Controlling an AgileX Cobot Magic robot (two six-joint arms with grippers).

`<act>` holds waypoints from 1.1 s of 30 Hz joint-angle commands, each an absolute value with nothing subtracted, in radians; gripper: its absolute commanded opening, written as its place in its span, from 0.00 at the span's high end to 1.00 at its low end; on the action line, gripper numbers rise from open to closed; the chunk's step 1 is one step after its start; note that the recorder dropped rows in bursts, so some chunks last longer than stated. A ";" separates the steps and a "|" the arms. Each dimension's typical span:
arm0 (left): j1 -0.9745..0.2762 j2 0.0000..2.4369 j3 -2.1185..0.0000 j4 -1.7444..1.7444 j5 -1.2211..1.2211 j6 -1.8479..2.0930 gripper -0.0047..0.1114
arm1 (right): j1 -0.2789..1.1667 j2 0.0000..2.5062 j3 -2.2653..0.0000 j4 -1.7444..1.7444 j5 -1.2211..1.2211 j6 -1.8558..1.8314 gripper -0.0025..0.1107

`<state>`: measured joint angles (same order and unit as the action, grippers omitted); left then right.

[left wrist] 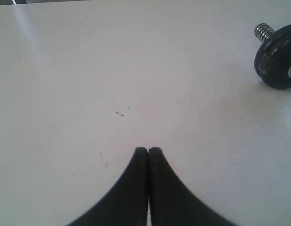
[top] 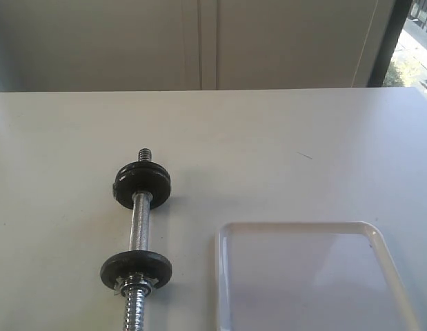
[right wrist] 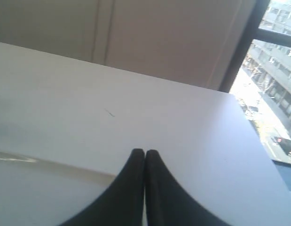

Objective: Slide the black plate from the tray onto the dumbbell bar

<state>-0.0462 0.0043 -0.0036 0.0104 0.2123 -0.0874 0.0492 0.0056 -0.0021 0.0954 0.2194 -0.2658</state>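
Black, matte and round, three discs sit on the dumbbell bar (top: 139, 231): the two far discs together just short of one threaded end and the near disc (top: 136, 269) with a chrome nut (top: 134, 284) against its near side. Which of them is the black plate cannot be told. The bar lies on the white table (top: 268, 138), left of the glossy white tray (top: 296, 225) and apart from it. The left gripper (left wrist: 147, 150) hangs over bare tabletop, fingertips pressed together on nothing, off to one side of the far discs. The right gripper (right wrist: 145, 153) is likewise clenched and grasps nothing, with a window (right wrist: 272, 94) beyond the table's edge.
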 commanded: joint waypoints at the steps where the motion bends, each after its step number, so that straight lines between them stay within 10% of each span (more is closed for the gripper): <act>1: -0.051 0.000 0.000 0.009 0.209 -0.089 0.96 | -0.027 0.000 0.000 0.066 0.203 -0.272 0.98; 33: -0.051 0.000 0.000 0.009 0.209 -0.089 0.96 | 0.132 0.000 0.000 0.133 0.266 -0.232 0.98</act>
<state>-0.0462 0.0043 -0.0036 0.0104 0.2123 -0.0874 0.1292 0.0056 -0.0021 0.1253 0.2225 -0.2599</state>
